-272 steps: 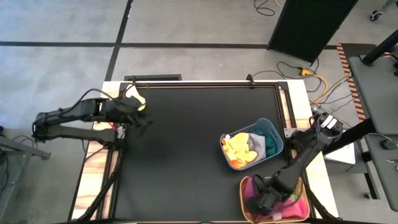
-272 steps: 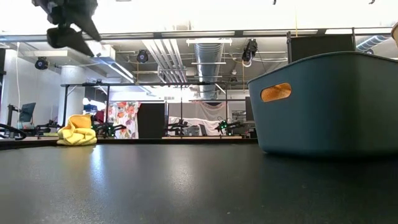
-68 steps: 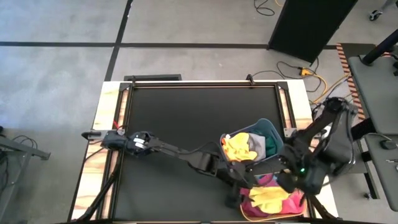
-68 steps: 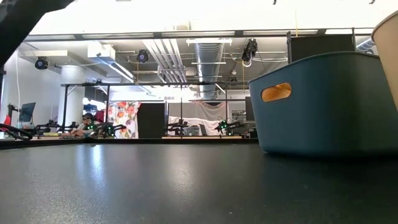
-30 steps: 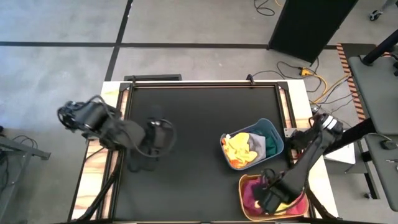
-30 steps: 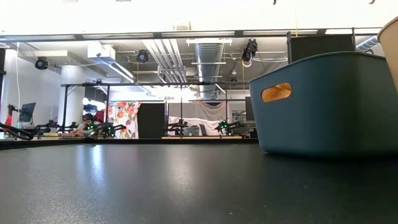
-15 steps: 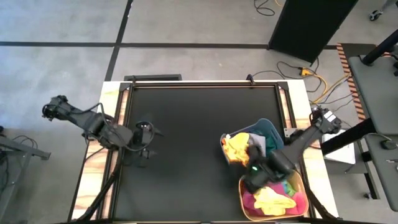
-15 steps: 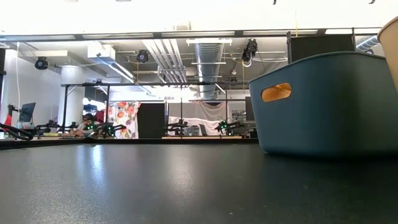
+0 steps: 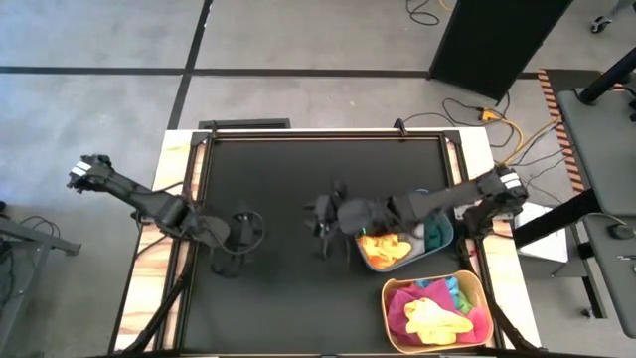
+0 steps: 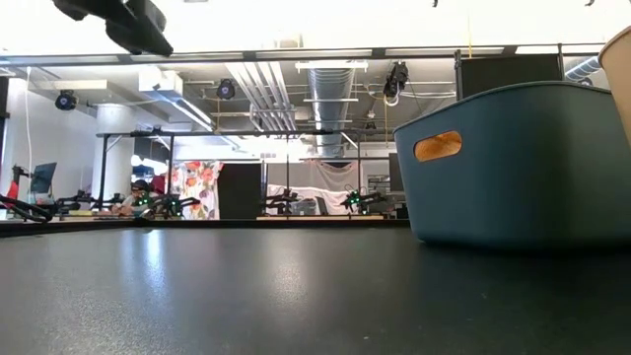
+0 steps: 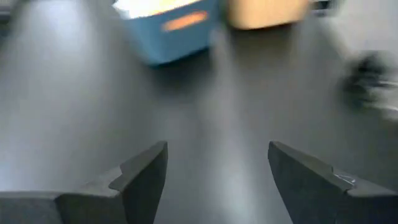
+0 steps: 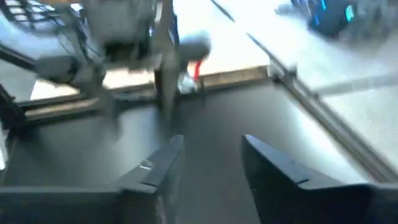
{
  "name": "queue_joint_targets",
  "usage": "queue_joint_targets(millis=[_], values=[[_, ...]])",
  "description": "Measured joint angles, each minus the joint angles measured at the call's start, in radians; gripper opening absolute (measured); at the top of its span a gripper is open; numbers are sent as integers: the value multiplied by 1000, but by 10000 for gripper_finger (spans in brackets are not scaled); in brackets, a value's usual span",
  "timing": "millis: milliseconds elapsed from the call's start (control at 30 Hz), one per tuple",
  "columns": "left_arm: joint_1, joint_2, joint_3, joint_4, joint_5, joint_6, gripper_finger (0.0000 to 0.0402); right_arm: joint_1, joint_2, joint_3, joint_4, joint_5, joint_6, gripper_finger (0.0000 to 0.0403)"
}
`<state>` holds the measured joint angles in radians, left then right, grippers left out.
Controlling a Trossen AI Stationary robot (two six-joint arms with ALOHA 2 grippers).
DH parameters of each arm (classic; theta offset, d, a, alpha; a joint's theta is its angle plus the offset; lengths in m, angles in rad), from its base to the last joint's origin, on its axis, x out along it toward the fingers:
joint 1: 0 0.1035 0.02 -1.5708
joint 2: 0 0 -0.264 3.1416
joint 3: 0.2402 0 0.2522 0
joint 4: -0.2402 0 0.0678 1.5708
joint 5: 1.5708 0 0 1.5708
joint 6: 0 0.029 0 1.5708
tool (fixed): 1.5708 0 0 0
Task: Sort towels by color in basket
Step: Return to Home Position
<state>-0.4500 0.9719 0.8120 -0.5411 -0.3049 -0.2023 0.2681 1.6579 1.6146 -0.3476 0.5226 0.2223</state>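
The right gripper (image 9: 320, 217), open and empty like the left gripper (image 9: 248, 231), is extended past the blue bin (image 9: 445, 234), which could be knocked by a low retreat.

Blue bin (image 10: 513, 163) cut by low view's right edge, its towels (image 9: 385, 249) hidden inside, tan bin (image 10: 623, 59) a sliver

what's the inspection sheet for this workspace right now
surface: black table top, no towels lying on it
job's things: blue bin holds orange-yellow towels; yellow bin holds magenta towel and yellow towel
clutter: nothing seen
grippers: left gripper and right gripper above the table, jaws apart, empty
cables: yellow cable on the floor beyond the table
surroundings: dark cabinet, grey floor
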Motion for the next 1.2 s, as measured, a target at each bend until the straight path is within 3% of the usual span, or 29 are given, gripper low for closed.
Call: queue_joint_targets(millis=[100,267,333,533,700,867,967,1200], values=[[0,1,-42,164,106,59,263,-79,1,0,86,-146,-148,110],[63,-7,-143,394,26,60,263,-213,-45,-29,84,-492,-242,27],[103,-13,-175,454,17,56,263,-251,-79,-51,89,-574,-242,16],[177,-1,-215,442,-35,60,263,-259,-264,-202,103,-576,-313,10],[184,40,-226,477,-58,59,263,-256,-437,-386,197,-575,-263,13],[186,102,-215,517,-174,71,263,-256,-514,-500,75,-572,-426,15],[186,140,-213,578,-210,158,263,-255,-534,-560,86,-576,-433,12],[200,137,-324,680,-179,253,263,-255,-571,-817,385,-800,-470,13]])
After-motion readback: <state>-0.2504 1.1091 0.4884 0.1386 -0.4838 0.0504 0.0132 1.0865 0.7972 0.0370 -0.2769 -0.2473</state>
